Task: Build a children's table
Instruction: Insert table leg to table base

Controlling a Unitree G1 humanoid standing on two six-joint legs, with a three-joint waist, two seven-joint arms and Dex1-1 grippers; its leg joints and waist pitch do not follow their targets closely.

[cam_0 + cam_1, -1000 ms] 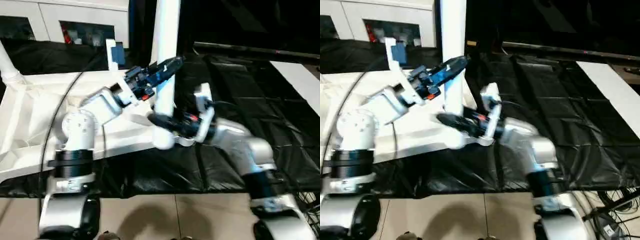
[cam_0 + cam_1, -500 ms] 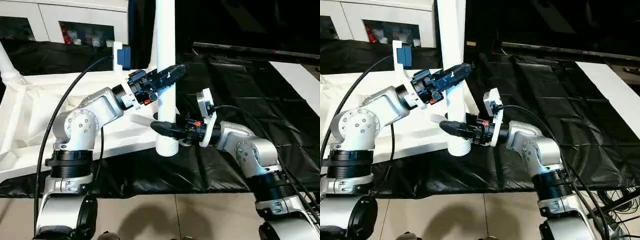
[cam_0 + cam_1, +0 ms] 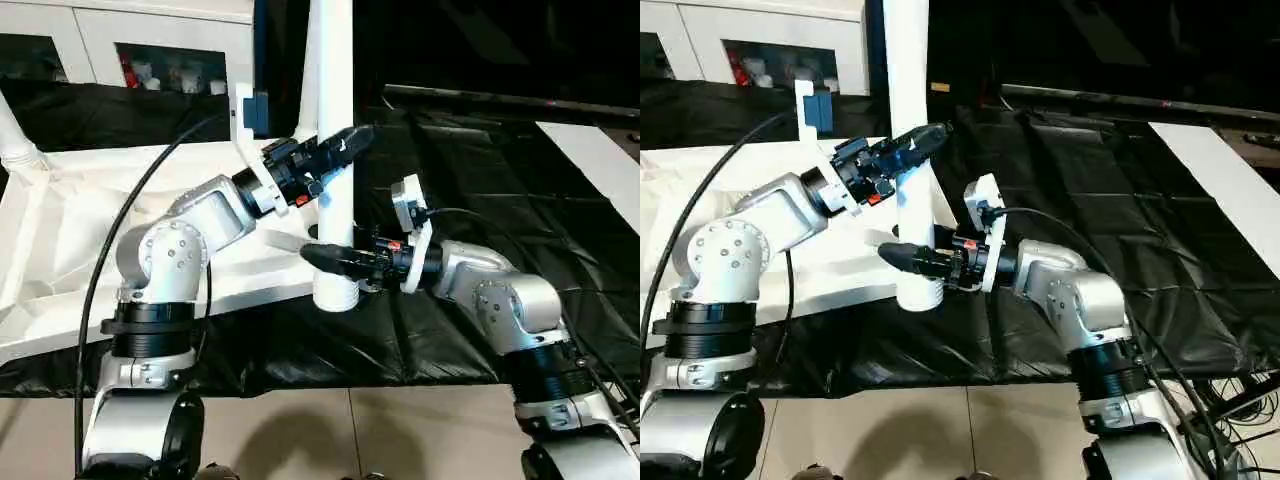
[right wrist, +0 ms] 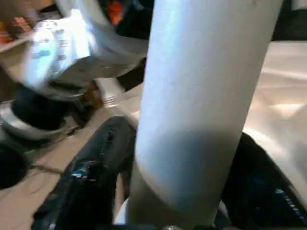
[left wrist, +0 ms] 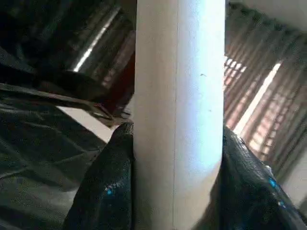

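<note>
One white tubular leg (image 3: 334,150) stands upright, held by both grippers. My left gripper (image 3: 346,141) is shut on the leg's middle, its black fingers (image 5: 103,191) pressing both sides of the tube (image 5: 177,120). My right gripper (image 3: 322,258) is shut on the leg just above its flared lower end (image 3: 335,292), with the tube (image 4: 201,96) between its fingers (image 4: 91,182). That end sits at the near right corner of the white table top (image 3: 60,220), which lies ribbed side up. Whether the end is in a socket I cannot tell. Another leg (image 3: 14,130) rises from the top's far left corner.
The black-covered work table (image 3: 520,200) stretches to the right and behind. A white strip (image 3: 598,160) lies at its far right. White cabinets (image 3: 130,40) stand at the back. A black cable (image 3: 120,230) loops over my left arm. Tiled floor (image 3: 350,430) lies in front.
The head view shook a second ago and is steady now. Both grippers have kept hold of the leg, which now stands more upright, and my left forearm has shifted slightly.
</note>
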